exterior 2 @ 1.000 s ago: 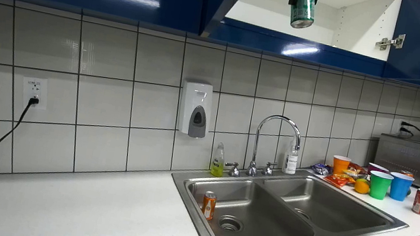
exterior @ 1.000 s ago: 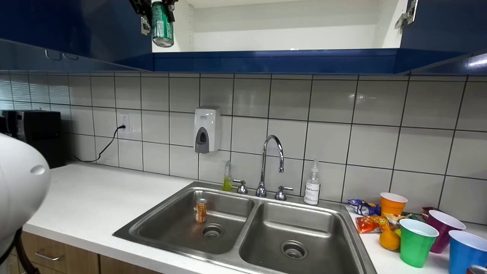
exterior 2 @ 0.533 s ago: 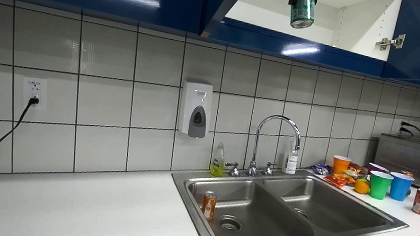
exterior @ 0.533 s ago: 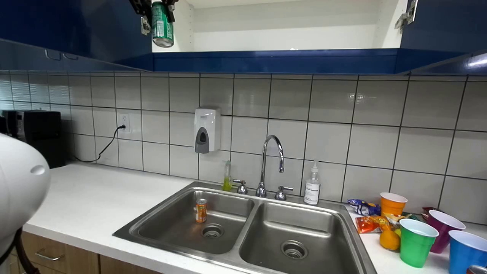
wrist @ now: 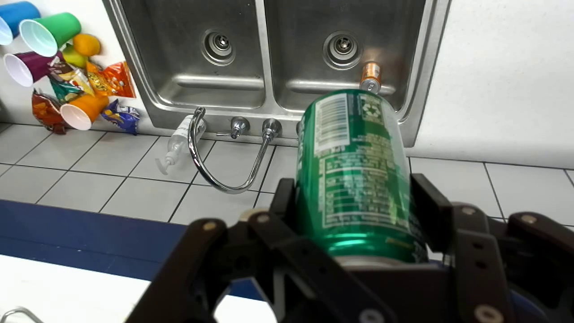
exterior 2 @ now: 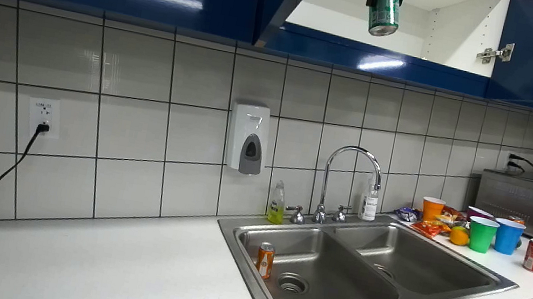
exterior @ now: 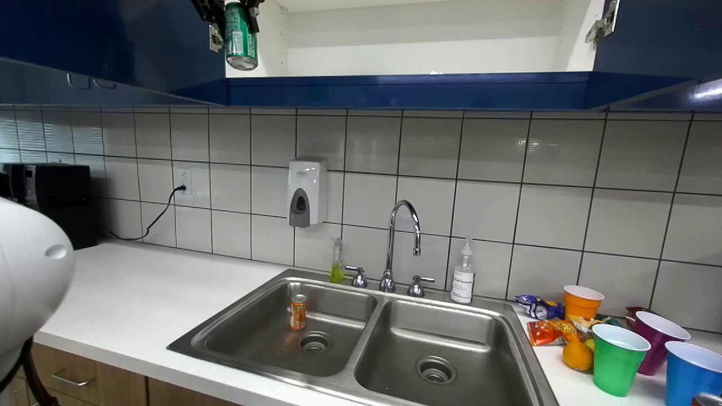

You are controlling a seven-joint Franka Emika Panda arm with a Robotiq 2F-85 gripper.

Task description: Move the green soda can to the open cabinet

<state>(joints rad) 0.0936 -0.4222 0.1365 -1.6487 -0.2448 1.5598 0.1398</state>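
The green soda can (exterior: 241, 42) is held up high at the cabinet opening, its bottom end downward and slightly tilted in an exterior view (exterior 2: 385, 10). My gripper (wrist: 354, 195) is shut on it, with a dark finger (wrist: 283, 197) pressed to each side in the wrist view. The open cabinet (exterior: 428, 48) shows its white interior behind the can, above a dark blue bottom edge. From the wrist camera, that blue edge (wrist: 80, 233) runs below and left of the can. The can's upper end is partly hidden by the gripper in both exterior views.
Blue cabinet doors (exterior: 113, 45) swing out on both sides of the opening. Below are the double sink (exterior: 361, 349), a faucet (exterior: 416, 225) and an orange can (exterior: 298, 312). Cups, snack bags and an orange fruit (exterior: 577, 355) crowd the counter to one side.
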